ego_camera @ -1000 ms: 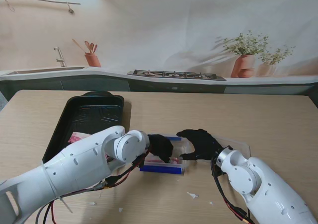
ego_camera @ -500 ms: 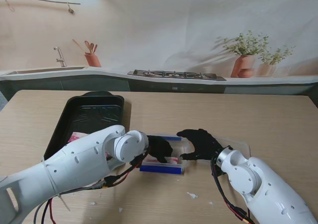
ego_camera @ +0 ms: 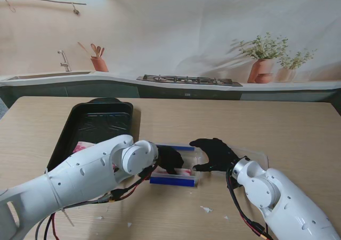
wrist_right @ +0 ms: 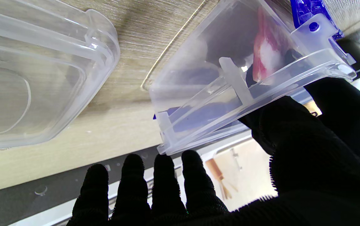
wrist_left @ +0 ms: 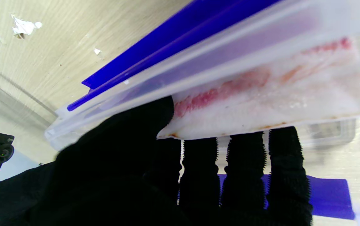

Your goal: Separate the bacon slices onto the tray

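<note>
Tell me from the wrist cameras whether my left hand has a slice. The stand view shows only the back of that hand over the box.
Observer: Yes. The left hand pinches the bacon by one edge, inside the box.
Operator: Report what the right hand does to the box.
Observer: Only the thumb of the right hand presses the box's end rim. Its four fingers stick out past the box, spread and touching nothing.
</note>
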